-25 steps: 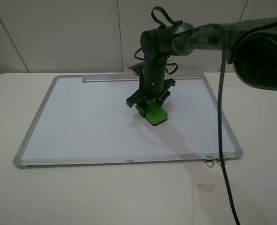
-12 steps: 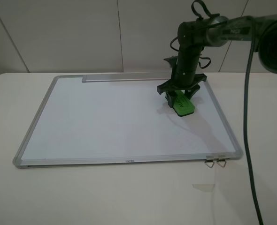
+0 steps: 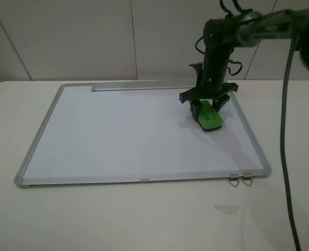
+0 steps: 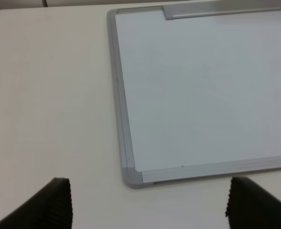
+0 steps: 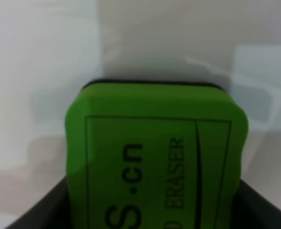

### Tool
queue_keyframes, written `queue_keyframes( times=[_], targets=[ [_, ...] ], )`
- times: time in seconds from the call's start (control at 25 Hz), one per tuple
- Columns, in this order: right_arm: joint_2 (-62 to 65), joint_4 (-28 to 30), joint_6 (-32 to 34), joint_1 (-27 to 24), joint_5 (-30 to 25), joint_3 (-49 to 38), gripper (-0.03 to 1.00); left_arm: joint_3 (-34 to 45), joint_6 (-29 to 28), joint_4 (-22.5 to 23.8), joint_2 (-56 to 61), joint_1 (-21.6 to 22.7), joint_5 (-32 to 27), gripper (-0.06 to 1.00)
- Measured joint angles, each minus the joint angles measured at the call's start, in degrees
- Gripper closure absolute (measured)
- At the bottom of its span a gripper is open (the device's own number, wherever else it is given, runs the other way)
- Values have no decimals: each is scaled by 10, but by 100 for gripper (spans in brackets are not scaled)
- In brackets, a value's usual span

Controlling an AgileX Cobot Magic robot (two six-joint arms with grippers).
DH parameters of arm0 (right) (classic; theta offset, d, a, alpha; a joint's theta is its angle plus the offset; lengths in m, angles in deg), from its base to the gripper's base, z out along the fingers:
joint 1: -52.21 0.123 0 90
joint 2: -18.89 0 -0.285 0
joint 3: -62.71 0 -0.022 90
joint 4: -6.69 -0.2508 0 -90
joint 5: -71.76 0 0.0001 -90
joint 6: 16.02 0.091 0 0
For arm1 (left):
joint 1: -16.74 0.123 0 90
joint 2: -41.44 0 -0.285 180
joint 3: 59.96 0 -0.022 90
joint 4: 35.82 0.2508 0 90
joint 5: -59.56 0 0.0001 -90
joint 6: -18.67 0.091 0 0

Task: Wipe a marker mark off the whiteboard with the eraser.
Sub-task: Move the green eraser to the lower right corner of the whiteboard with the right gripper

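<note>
Nearest in the high view lay the pale table [image 3: 144,219], with a small glossy patch [image 3: 227,208] at the lower right. Just behind it, 2 metal clips [image 3: 240,181] hung off the near right corner of the whiteboard [image 3: 118,130].

Right of the board's centre, close to the right frame, sat the green eraser [image 3: 210,117], tilted, with its near end down on the white surface. The right gripper [image 3: 204,107] pointed steeply down at the board, jaws clamped on the eraser's sides. Above it the right arm [image 3: 217,52] rose nearly upright, then bent off toward the upper right corner of the frame. Farther back, a grey tray strip [image 3: 139,87] ran along the board's far edge, before a pale panelled wall [image 3: 65,42].

Only the right wrist view showed the eraser's printing clearly: black ".cn" and "ERASER" inside a thin box, with dark fingers [image 5: 35,214] tight at both sides.

Only the left wrist view showed the left gripper [image 4: 147,205]. It hung above bare table beside the board's corner, its 2 ribbed fingers [image 4: 59,202] wide apart and holding nothing.
</note>
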Motion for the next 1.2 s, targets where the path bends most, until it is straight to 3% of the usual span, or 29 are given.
queue_keyframes(
  times=[0.2,0.4,0.6,0.92,1.2],
  targets=[
    [109,0,14,-11,0,-58,38,0,0,0,0,0,0,26],
    [196,1,37,-38,9,-184,38,0,0,0,0,0,0,26],
    [268,1,65,-59,115,-337,38,0,0,0,0,0,0,26],
    [281,0,74,-62,256,-487,38,0,0,0,0,0,0,26],
    [281,-1,91,-63,290,-511,38,0,0,0,0,0,0,26]
  ],
)
